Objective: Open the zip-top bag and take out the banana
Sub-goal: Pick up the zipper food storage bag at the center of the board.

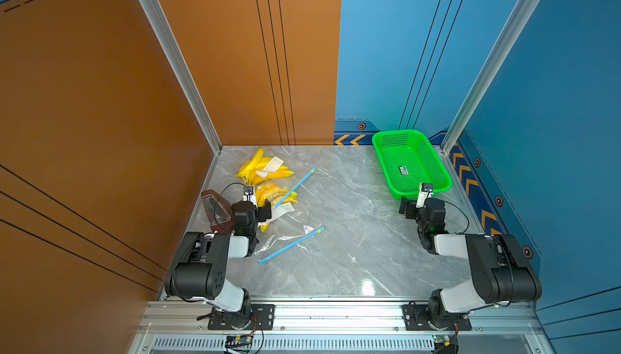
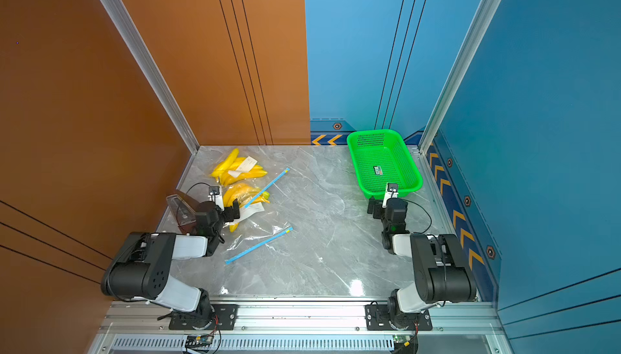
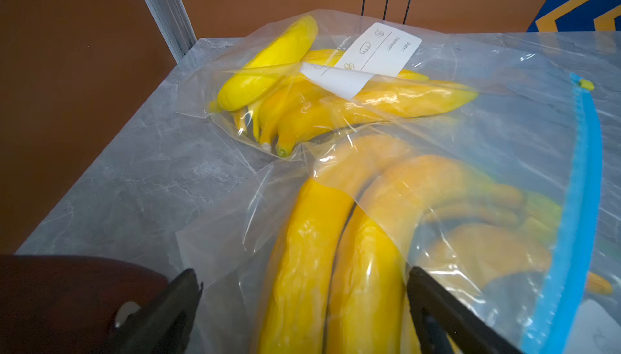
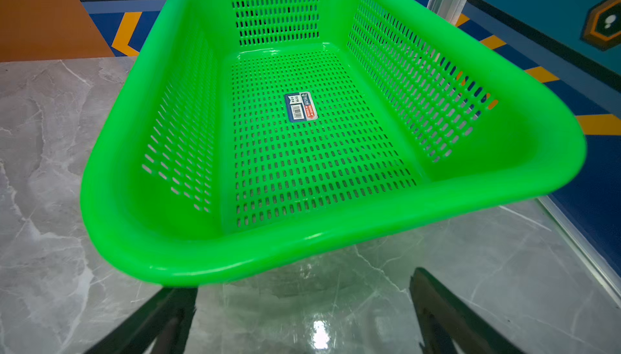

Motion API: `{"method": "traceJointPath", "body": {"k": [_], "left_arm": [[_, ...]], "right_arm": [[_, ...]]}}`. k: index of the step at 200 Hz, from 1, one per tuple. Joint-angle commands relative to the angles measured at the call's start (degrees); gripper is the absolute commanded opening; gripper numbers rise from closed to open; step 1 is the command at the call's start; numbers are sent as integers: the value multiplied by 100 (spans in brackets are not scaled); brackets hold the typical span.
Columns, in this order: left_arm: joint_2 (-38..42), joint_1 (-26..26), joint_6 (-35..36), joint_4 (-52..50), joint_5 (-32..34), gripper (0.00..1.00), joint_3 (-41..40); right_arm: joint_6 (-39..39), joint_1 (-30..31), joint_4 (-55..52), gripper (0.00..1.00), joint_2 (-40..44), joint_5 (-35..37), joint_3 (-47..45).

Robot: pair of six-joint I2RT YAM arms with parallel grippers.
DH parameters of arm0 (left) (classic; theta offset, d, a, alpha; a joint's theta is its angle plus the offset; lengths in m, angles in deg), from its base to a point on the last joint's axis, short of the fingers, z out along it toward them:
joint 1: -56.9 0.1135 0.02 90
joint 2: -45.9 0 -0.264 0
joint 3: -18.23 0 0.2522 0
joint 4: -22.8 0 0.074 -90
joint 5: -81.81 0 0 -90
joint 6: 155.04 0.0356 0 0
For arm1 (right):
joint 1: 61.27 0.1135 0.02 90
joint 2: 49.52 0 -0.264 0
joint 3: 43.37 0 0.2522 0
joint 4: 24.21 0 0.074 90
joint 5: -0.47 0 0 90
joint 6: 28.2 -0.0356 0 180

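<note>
Jaws of left gripper (image 3: 302,276) stand spread wide, holding nothing, flanking two bananas (image 3: 312,251) inside a clear zip-top bag (image 3: 487,167), blue zip strip (image 3: 586,184) alongside, on the marble table (image 1: 353,234). Second bagged bunch (image 3: 302,107) lies just beyond. Well apart, right gripper (image 4: 304,285), likewise spread and empty, faces green basket (image 4: 201,261).

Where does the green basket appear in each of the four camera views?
Both top views: green basket right of centre, at the far right corner of the table.
Left wrist: not in it.
Right wrist: fills most of the frame, just beyond the open right pincer.
Shared landmark: the grey marble table, in all four.
</note>
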Motion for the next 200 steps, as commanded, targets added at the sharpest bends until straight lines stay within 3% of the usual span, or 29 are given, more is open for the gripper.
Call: {"method": "traceJointPath", "body": {"k": [1, 173, 200], "left_arm": [[23, -4, -33, 39, 125, 98, 50], [101, 4, -33, 47, 95, 98, 11], [610, -79, 70, 38, 133, 98, -207]], "right_arm": [[41, -16, 133, 100, -46, 35, -19], [35, -25, 137, 100, -44, 22, -33], [323, 29, 207, 100, 214, -478, -181]]}}
